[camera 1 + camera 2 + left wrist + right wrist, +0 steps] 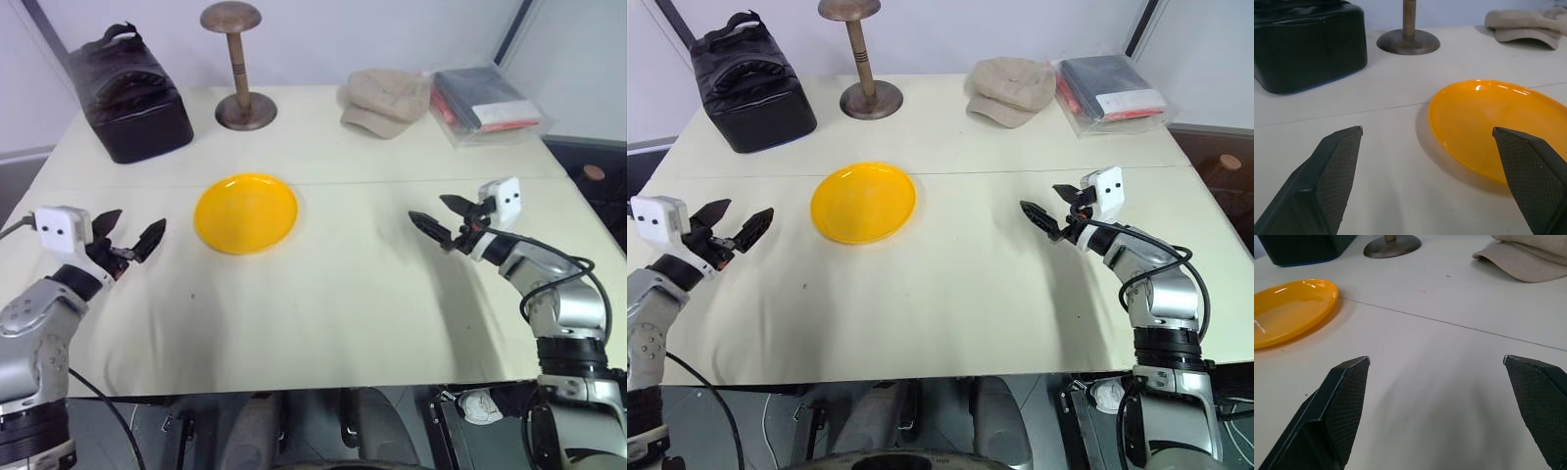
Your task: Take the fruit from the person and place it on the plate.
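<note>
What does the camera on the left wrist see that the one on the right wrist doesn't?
Left wrist camera alone: the left claw, open, and the upright stem of the wooden stand. Right wrist camera alone: the right claw, also open. Shared: the orange-yellow plate with no fruit on it, the black bag, the stand's round base, the beige cap and the cream table.
</note>
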`<act>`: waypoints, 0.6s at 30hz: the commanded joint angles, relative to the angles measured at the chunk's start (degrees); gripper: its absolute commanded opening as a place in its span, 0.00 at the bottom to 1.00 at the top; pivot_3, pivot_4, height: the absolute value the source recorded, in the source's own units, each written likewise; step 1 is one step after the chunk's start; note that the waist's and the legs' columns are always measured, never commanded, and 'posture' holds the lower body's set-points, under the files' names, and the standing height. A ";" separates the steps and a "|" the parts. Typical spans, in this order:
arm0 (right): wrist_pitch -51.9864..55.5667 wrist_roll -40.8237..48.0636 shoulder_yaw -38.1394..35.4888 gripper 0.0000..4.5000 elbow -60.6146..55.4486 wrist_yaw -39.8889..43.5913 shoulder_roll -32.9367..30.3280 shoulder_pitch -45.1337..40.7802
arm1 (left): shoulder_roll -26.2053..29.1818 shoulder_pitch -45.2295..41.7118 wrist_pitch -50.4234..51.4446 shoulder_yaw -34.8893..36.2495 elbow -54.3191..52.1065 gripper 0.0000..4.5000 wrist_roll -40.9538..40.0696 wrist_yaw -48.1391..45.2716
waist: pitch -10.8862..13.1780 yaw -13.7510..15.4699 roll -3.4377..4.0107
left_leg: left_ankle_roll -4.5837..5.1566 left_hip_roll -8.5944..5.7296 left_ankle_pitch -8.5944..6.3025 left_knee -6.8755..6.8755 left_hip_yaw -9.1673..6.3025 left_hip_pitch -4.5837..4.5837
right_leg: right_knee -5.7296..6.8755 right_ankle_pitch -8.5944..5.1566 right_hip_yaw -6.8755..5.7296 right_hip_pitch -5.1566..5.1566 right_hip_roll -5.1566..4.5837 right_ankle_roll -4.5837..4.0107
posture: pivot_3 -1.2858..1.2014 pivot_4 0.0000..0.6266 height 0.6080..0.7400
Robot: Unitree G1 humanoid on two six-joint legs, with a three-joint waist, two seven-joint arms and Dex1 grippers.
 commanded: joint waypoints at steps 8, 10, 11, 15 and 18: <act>-1.38 -0.15 -1.34 1.00 -0.54 0.07 -0.55 -1.67 | 1.06 -0.05 -0.71 1.64 -2.42 0.99 -1.28 0.07 | 0.00 0.00 0.00 | 0.00 0.00 0.00 0.00 0.00 0.00 | -0.01 0.00 0.00 0.00 -0.01 0.00 | 0.52 0.24 1.00; -1.37 -0.18 -1.42 1.00 -0.56 0.07 -0.56 -1.64 | 1.00 -0.04 -0.67 1.64 -2.47 0.99 -1.29 0.22 | 0.00 0.00 0.00 | 0.00 0.00 0.00 0.00 0.00 -0.01 | -0.01 0.00 0.00 0.00 -0.01 0.00 | 0.52 0.24 1.00; -1.39 -0.21 -1.44 1.00 -0.54 0.06 -0.57 -1.63 | 0.97 -0.04 -0.68 1.59 -2.52 0.99 -1.26 0.29 | 0.00 0.00 0.00 | 0.00 0.00 0.00 0.00 0.00 -0.01 | -0.01 0.00 0.00 0.00 -0.01 0.00 | 0.52 0.24 1.00; -1.41 -0.23 -1.46 1.00 -0.55 0.03 -0.58 -1.63 | 0.88 -0.13 -0.75 1.29 -2.60 0.99 -1.22 0.56 | 0.00 0.00 0.00 | 0.00 0.00 0.00 0.00 0.00 -0.01 | -0.01 0.00 0.00 0.00 -0.01 0.00 | 0.52 0.24 1.00; -1.44 -0.25 -1.46 1.00 -0.49 0.04 -0.58 -1.66 | 0.95 -0.21 -0.88 1.14 -2.48 0.99 -1.10 0.58 | 0.00 0.01 0.00 | 0.00 0.00 0.00 0.00 0.00 -0.01 | -0.01 0.00 0.00 0.00 -0.01 0.00 | 0.52 0.24 1.00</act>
